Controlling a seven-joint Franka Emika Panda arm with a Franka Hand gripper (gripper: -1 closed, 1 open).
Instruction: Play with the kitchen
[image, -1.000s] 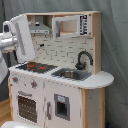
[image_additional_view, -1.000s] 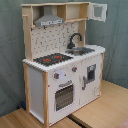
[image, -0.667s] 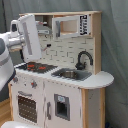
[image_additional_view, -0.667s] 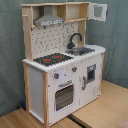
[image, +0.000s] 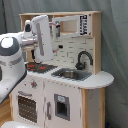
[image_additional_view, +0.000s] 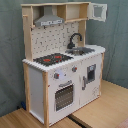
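Your arm (image: 30, 42) is raised beside the kitchen (image_additional_view: 62, 65), above the stove (image: 42, 66); gripper open.

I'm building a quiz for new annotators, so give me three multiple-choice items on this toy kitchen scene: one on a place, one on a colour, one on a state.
1. Where is the faucet on the kitchen?
A. Behind the sink
B. On the oven door
C. Inside the hood

2. What colour are the rings on the stove top?
A. Blue
B. Red
C. Green

3. In the second exterior view, how does the upper cabinet door stand?
A. Swung open
B. Shut flush
C. Removed and lying on the floor

Answers: 1 A, the black faucet arches over the metal basin. 2 B, red circles show on the black surface. 3 A, the door sticks out from the top corner.
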